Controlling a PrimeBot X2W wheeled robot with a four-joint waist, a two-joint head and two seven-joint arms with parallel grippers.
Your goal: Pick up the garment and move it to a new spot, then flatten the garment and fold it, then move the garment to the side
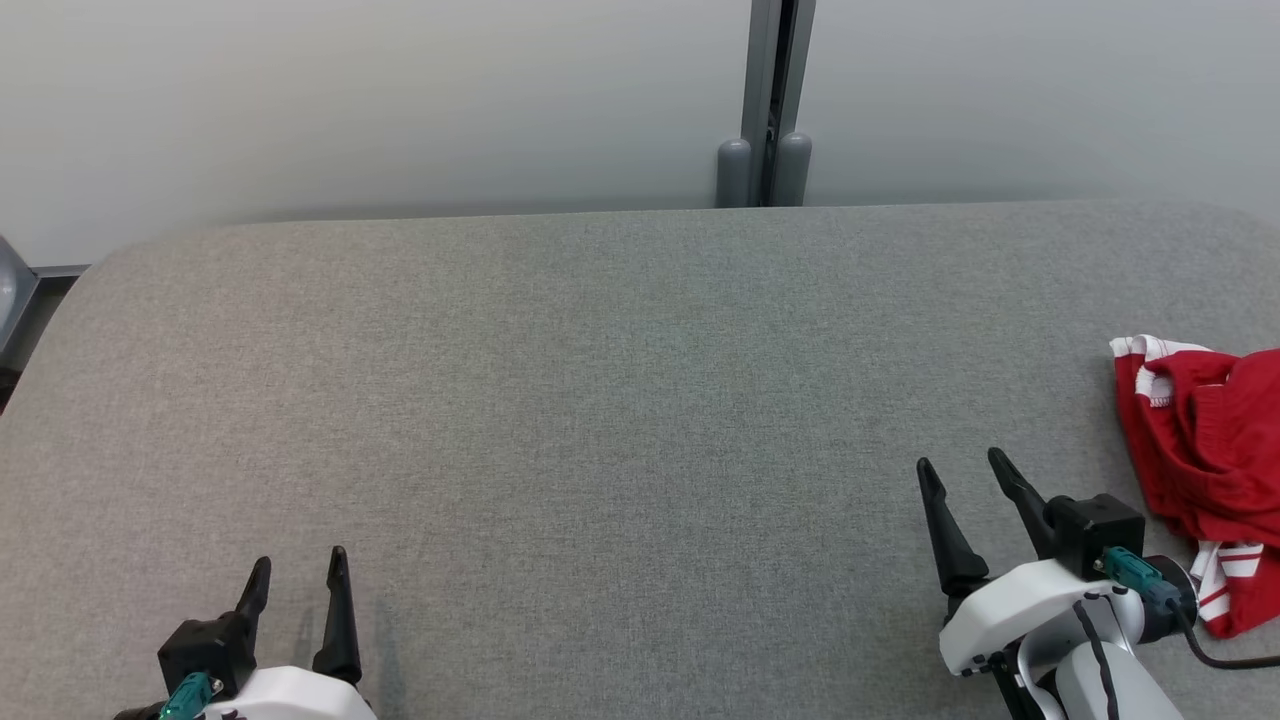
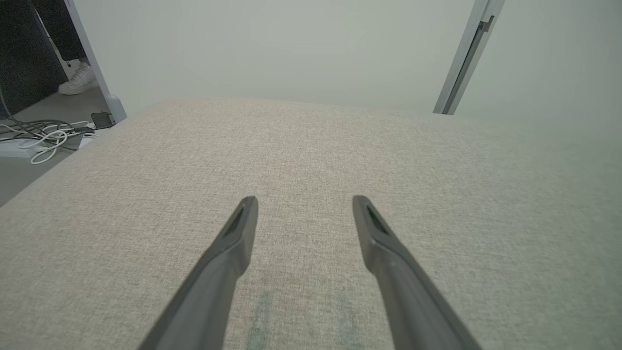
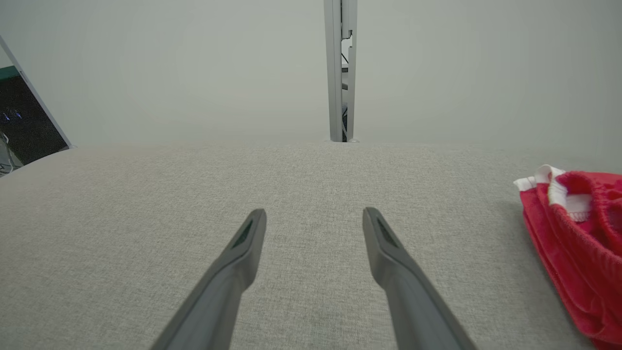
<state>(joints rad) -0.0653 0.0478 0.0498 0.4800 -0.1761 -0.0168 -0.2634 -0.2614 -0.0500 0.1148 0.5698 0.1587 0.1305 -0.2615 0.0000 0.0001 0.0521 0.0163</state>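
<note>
The garment [image 1: 1205, 470] lies crumpled at the far right of the bench [image 1: 600, 400], a red heap with white trim [image 1: 1150, 352], and part of it runs past the right edge of my head view. It lies to the right of my right pincer [image 1: 958, 460], just beside the wrist and not touching it. My fingers point away from me across the bare grey cloth, so the heap is off to their side, not ahead of them.

What I see of the garment stretches from far to near along the bench's right side, roughly in line with the way my fingers point. In the right wrist view it sits at the right border, its bunched top hem nearest the fingertips.

My right pincer is spread wide and holds nothing. My left pincer [image 1: 300, 556] is also spread wide and empty, low at the left and well apart from the garment, with the whole width of the bench between them.

I judge the garment has already been handled and set aside at the right: both arms now draw back empty and their pincers start to close.
</note>
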